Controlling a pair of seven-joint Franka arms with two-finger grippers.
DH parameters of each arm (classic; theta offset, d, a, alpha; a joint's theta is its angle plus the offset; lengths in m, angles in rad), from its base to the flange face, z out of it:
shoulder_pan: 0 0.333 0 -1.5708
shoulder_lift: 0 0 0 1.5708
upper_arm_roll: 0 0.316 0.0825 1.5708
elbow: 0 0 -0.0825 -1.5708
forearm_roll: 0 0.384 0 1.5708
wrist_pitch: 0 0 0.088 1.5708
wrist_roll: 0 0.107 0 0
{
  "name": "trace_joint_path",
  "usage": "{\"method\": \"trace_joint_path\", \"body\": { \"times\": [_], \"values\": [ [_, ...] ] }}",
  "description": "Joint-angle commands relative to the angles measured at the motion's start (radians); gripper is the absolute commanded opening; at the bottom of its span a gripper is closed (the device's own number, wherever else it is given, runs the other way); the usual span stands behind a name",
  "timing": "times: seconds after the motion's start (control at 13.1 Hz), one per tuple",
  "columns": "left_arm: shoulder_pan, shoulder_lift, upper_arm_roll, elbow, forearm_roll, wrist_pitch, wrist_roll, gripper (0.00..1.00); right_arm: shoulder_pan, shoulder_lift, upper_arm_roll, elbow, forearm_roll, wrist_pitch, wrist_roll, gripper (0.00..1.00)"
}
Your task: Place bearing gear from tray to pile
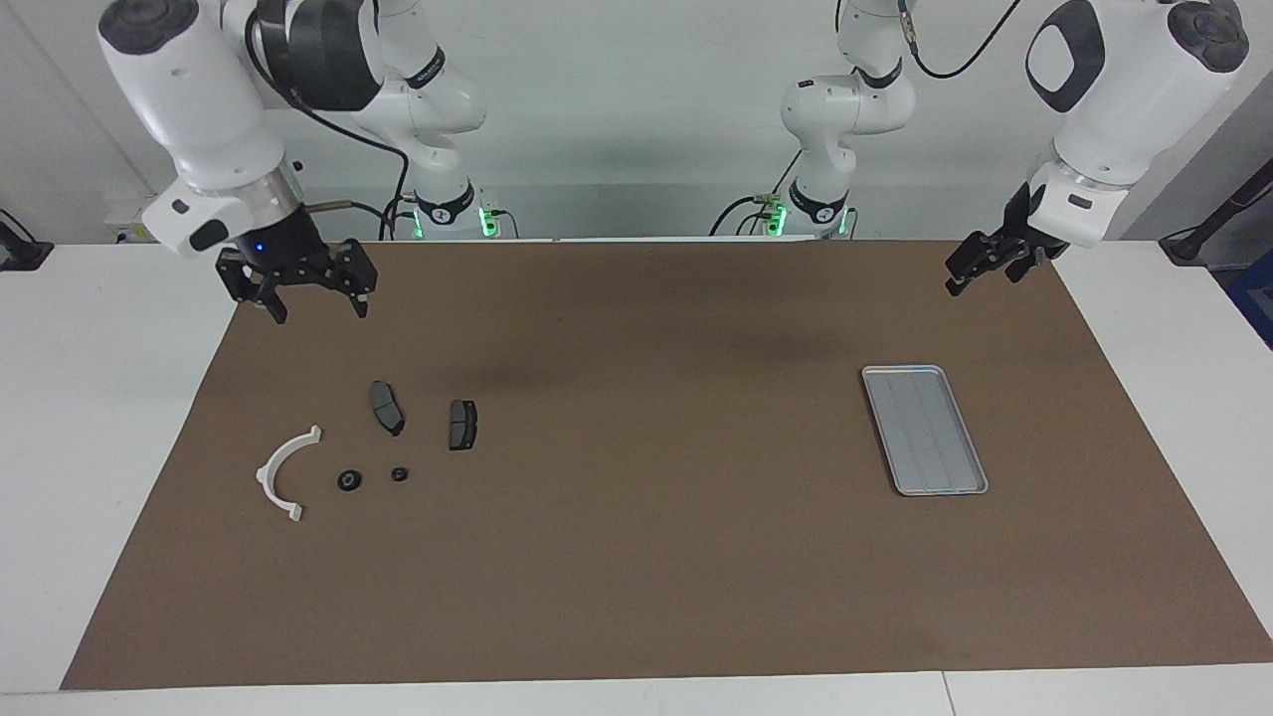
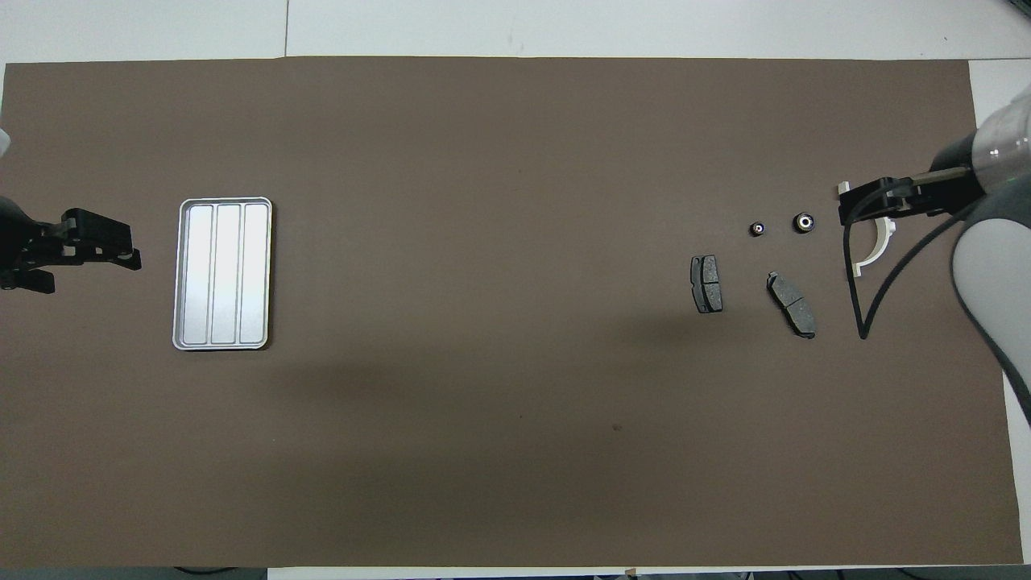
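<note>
Now the right gripper (image 1: 310,298), jaws spread and empty, hangs over the mat's (image 1: 636,557) corner at the right arm's end. Below lies the pile (image 1: 368,447) (two small gears (image 1: 349,480) included). Well apart sits the tray (image 1: 925,430); the left gripper (image 1: 970,273) waits released.

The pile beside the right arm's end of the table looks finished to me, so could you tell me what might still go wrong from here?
1. The two bearing gears are small and round; a nudge could roll them.
2. The right gripper hangs open over the mat near the pile; descending again, it could knock the brake pads or white bracket.
3. The tray is empty, so another pick there would find nothing.
</note>
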Motion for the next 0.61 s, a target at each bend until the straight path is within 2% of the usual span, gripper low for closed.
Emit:
{"method": "trace_joint_path", "body": {
  "times": [0.0,0.53],
  "values": [
    [-0.004,-0.025,0.001,-0.023,0.018,0.006,0.0,1.0,-0.014,-0.047,0.008,0.001,-0.002,-0.033,0.007,1.0],
    [-0.004,-0.025,0.001,-0.023,0.018,0.006,0.0,1.0,-0.014,-0.058,0.007,-0.002,0.014,-0.065,0.021,1.0]
  ]
}}
